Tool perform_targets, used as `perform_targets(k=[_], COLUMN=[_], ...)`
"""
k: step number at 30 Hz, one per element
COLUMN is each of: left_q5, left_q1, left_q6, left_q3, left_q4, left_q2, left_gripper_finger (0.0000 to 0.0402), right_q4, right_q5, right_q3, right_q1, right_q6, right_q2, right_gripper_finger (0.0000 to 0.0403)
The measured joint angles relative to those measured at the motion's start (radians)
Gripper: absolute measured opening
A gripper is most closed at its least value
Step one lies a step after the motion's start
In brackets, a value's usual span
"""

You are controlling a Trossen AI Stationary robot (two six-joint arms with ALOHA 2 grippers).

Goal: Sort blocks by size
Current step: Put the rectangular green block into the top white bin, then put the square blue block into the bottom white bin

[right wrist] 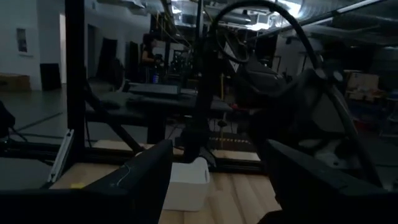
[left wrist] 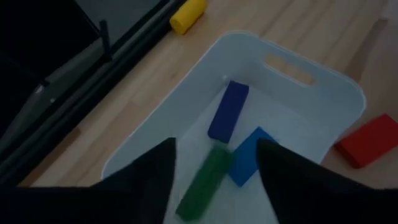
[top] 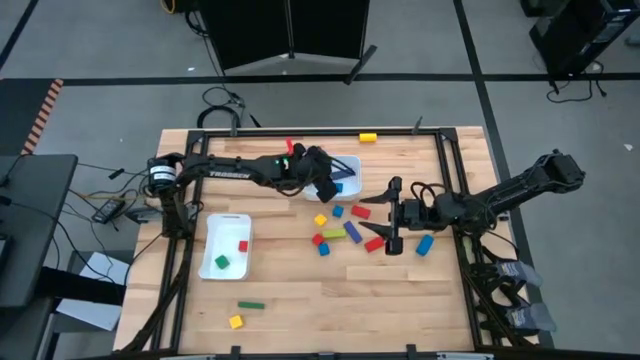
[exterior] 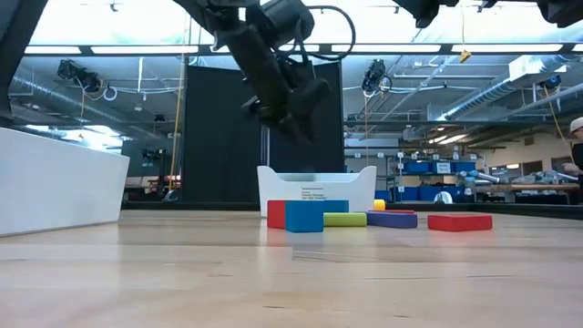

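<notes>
Blocks [top: 345, 232] are seen scattered mid-tabletop in the high view; the right gripper [top: 386, 215] is held wide beside them. In the left wrist view, the left gripper [left wrist: 216, 163] is spread apart over a white plastic tray [left wrist: 311, 87], where a green bar [left wrist: 205, 180] and two blue blocks [left wrist: 227, 110] lie.

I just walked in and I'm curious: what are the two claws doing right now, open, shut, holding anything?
Left gripper: open above the white tray, a green block lying between its fingers.
Right gripper: open, holding nothing.
</notes>
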Motion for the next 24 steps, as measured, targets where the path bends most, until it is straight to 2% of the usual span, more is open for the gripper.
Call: perform_targets(k=[4,7,14,24], left_q5=[-0.005,-0.036,-0.072,-0.096], left_q1=[-0.009,-0.029,-0.122,-0.322], left_q6=[0.009,0.006,-0.019,-0.105], left_q3=[0.0,0.0,-0.058,-0.093], left_q4=[0.013,-0.001,0.023,0.051], left_q2=[-0.006,-0.027,-0.101,-0.131], left_gripper_finger=[0.0282,0.0293,0.0274,0.0245], right_q4=[-0.025,-0.035,-0.114,-0.167], right_q5=[0.003,0.008,0.019,0.023], right_q3=[0.0,0.0,0.0,0.0], right_q1=[0.002,0.004,0.018,0.016], right_q6=[0.011,0.029,0.076,0.13], right_q2=[0.0,0.0,0.007,0.079], right_gripper_finger=[0.0264,0.0264,0.0264,0.0264])
